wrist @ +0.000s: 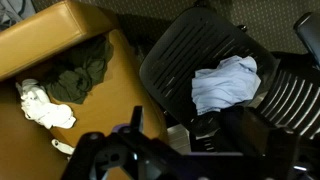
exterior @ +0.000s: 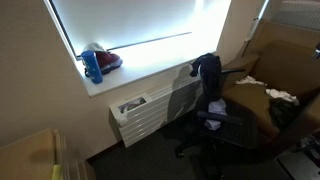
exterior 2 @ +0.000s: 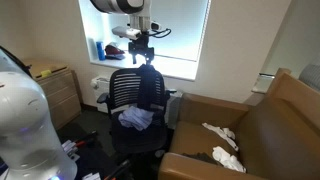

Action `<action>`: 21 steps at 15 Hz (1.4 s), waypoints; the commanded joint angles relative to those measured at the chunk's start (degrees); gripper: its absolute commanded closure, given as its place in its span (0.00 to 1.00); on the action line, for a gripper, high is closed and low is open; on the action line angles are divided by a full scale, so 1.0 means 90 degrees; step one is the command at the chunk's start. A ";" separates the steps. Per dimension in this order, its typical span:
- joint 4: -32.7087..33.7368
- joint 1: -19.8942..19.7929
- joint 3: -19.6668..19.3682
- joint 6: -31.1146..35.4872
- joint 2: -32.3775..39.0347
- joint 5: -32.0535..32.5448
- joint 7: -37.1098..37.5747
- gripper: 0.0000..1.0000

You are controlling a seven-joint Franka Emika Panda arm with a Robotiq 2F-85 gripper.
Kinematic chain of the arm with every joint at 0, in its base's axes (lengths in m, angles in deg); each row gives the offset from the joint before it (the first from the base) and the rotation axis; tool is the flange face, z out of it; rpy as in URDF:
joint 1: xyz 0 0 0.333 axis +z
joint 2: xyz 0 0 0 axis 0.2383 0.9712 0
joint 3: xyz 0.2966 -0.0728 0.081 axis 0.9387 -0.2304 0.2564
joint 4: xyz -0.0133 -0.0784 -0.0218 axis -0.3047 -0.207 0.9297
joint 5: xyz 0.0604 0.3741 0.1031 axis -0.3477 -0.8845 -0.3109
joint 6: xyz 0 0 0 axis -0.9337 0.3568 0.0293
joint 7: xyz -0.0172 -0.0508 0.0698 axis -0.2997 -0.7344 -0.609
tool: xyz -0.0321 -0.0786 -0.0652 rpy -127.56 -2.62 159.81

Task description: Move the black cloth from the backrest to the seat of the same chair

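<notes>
In an exterior view I see the black cloth [exterior: 208, 68] at the top of the backrest of the chair [exterior: 214, 96]. A pale cloth [exterior: 212, 118] lies on the seat, and a blue bottle [exterior: 92, 66] stands on the windowsill.

In an exterior view facing the chair, my tool [exterior 2: 147, 57] hangs in the air well away from the black cloth on the backrest's top edge. It is wide open, not gripping. The sofa [exterior 2: 270, 120] alongside carries white rags [exterior 2: 222, 134].

In the wrist view the pale cloth covers the middle of the seat, and a green cloth [wrist: 82, 72] lies on the sofa cushion.
</notes>
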 commanded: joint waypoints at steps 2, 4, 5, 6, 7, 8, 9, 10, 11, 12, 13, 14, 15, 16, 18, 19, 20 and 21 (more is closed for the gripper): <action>0.0010 -0.0019 0.0019 -0.0014 0.0001 -0.0007 -0.0005 0.00; 0.0010 -0.0019 0.0019 -0.0014 0.0001 -0.0007 -0.0005 0.00; 0.0010 -0.0019 0.0019 -0.0014 0.0001 -0.0007 -0.0005 0.00; 0.0010 -0.0019 0.0019 -0.0014 0.0001 -0.0007 -0.0005 0.00; 0.0120 -0.0023 0.0238 0.0019 0.0072 0.0236 0.0398 0.00; 0.0294 -0.0037 0.0605 0.0270 0.0289 0.0681 0.1098 0.00; 0.0487 -0.0059 0.0868 0.0469 0.0580 0.1090 0.1623 0.00; 0.0612 -0.0024 0.1157 0.0772 0.0846 0.1535 0.2121 0.00; 0.0668 0.0017 0.1439 0.0968 0.0948 0.2043 0.2566 0.00; 0.0801 0.0039 0.1727 0.1191 0.1136 0.2587 0.3140 0.00; 0.1025 -0.0125 0.2149 0.1308 0.1366 0.3191 0.3764 0.00; 0.1294 -0.0433 0.2672 0.1348 0.1623 0.3789 0.4372 0.00; 0.1554 -0.0802 0.3168 0.1258 0.1816 0.4362 0.4856 0.00; 0.2009 0.0026 0.2466 0.1020 0.2563 0.4863 0.5289 0.00; 0.1459 0.0330 0.2229 0.1218 0.1899 0.4251 0.4977 0.00; 0.1673 0.0387 0.2183 0.1252 0.2226 0.4066 0.4854 0.00; 0.1854 0.0411 0.2121 0.1281 0.2500 0.3979 0.4765 0.00; 0.1979 0.0419 0.2074 0.1301 0.2683 0.3940 0.4716 0.00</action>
